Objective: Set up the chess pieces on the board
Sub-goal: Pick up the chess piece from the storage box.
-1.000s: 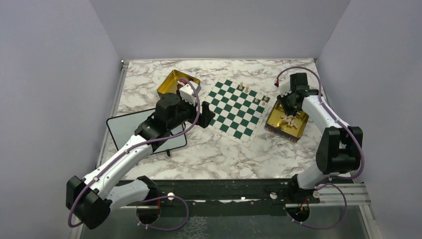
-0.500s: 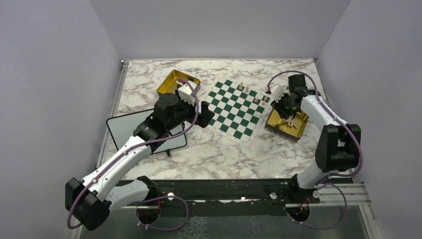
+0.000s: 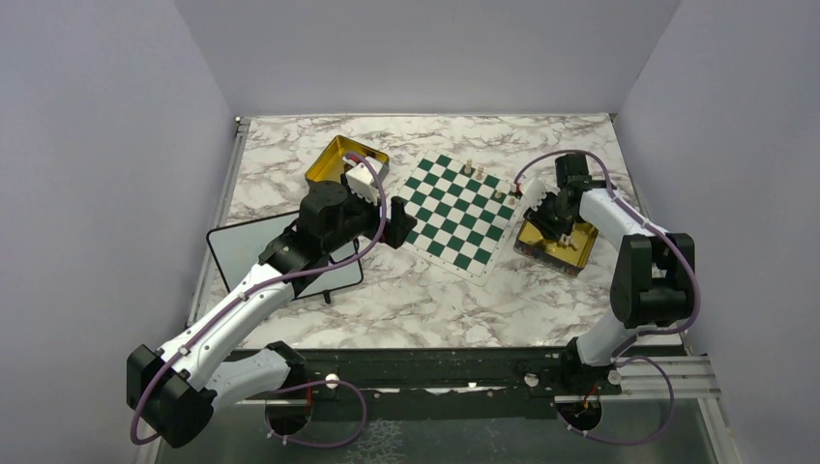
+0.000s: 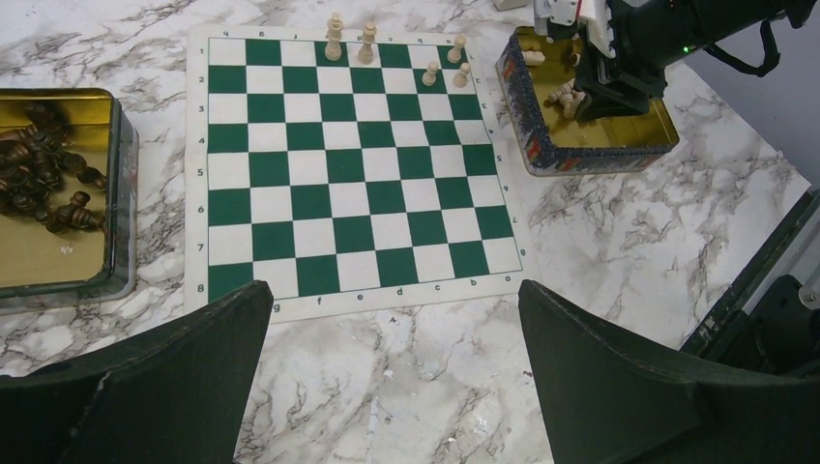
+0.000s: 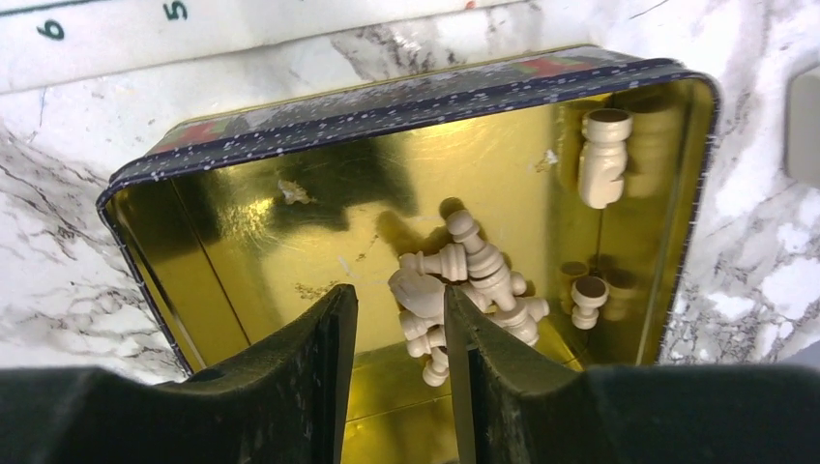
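Gold tin (image 5: 290,106) walls hem the right claw (image 5: 396,298), parted over chess pieces (image 5: 483,271) — left claw (image 4: 392,292) gapes beside the board (image 4: 348,174).

Metal tin (image 5: 416,92): interior mirror-gloss gold, outer wall dark speckled print. Pale chess pieces (image 5: 483,266): smooth, matt cream; wood or plastic undetermined. The board (image 4: 353,164): flat, matt printed mat. The table (image 4: 629,222): marble-patterned, smooth, slight sheen. The right gripper (image 5: 396,300): matt black plastic.
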`<state>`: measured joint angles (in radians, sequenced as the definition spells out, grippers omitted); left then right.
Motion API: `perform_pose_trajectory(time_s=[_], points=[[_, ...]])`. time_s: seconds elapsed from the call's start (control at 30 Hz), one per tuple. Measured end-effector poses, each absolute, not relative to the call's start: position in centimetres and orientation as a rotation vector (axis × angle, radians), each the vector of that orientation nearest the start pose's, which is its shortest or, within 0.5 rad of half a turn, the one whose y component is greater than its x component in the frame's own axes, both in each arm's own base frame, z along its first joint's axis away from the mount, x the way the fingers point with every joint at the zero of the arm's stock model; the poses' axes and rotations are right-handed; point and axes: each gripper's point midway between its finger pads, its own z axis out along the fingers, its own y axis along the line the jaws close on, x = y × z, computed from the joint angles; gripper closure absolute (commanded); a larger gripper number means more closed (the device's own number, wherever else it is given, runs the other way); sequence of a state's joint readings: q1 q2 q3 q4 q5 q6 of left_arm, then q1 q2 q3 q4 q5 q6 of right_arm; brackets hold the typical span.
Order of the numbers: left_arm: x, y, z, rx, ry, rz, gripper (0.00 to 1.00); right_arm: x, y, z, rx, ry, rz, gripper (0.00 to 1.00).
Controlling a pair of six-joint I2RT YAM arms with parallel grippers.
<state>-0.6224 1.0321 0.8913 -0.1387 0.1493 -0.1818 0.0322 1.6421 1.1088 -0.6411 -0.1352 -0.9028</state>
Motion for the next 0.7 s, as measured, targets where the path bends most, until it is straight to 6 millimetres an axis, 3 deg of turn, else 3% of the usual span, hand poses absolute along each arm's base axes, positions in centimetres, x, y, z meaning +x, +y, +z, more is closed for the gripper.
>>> perform_pose_trajectory(time_s=[0.17, 0.7], points=[[27.4, -23.8, 25.8, 0.521, 1.833, -0.691, 0.02, 34.8, 0.2, 5.3, -1.296, 2.424, -0.055, 0.60], [27.4, -23.7, 25.7, 0.527, 1.832, -0.686, 0.02, 35.6, -0.5, 4.7, -1.332, 2.398, -0.128, 0.70]])
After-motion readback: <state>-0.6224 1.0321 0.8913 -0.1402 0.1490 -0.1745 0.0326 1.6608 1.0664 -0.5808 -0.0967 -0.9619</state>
